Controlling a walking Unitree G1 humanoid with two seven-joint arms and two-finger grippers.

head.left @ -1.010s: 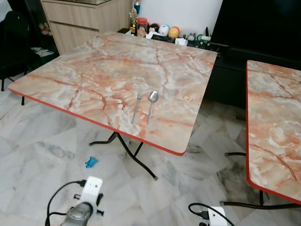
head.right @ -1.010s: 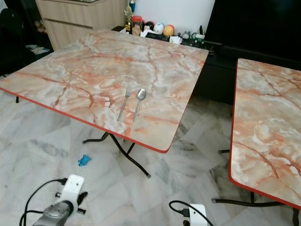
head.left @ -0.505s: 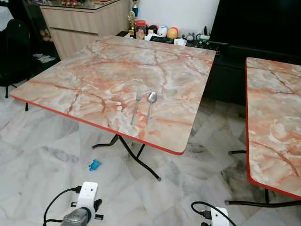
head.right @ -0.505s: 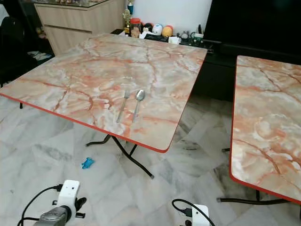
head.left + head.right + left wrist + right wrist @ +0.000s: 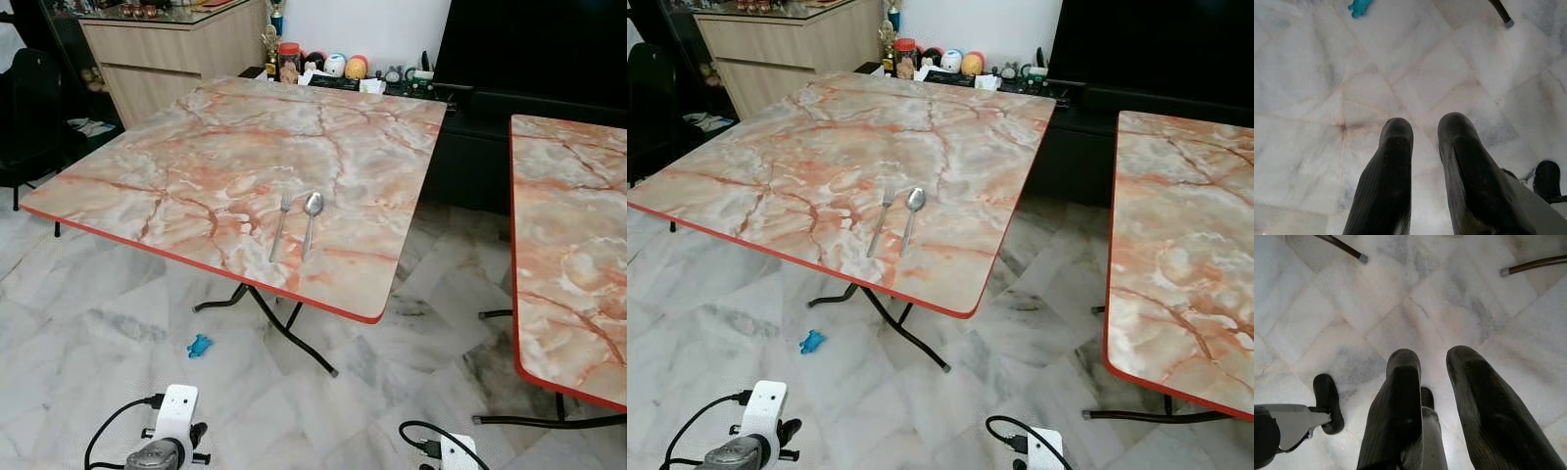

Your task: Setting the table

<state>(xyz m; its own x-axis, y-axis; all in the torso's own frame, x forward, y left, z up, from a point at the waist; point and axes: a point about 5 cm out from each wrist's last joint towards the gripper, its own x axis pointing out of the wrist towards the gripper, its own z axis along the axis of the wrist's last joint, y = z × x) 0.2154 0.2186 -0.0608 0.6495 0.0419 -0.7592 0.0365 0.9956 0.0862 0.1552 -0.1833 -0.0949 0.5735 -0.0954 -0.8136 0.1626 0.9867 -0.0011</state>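
Note:
A fork [image 5: 280, 225] and a spoon [image 5: 310, 220] lie side by side on the marble-patterned table [image 5: 196, 147], near its red front edge, handles toward me. Both arms hang low over the tiled floor, well short of the table. My left gripper [image 5: 1425, 128] points at the floor, open, with nothing between its fingers. My right gripper [image 5: 1432, 357] also hangs above the floor, open and empty. The left wrist [image 5: 174, 426] and right wrist [image 5: 446, 452] show at the bottom of the left eye view.
A second marble-patterned table [image 5: 568, 245] stands to the right, with a floor gap between the two. The near table's black legs [image 5: 284, 328] splay underneath. A small blue toy [image 5: 199, 345] lies on the floor. A wooden cabinet [image 5: 167, 49] and a trinket shelf [image 5: 338, 69] stand behind.
The whole view has shifted a little, so the camera moved. My wrists sit lower in the picture. Fork and spoon lie where they were on the table.

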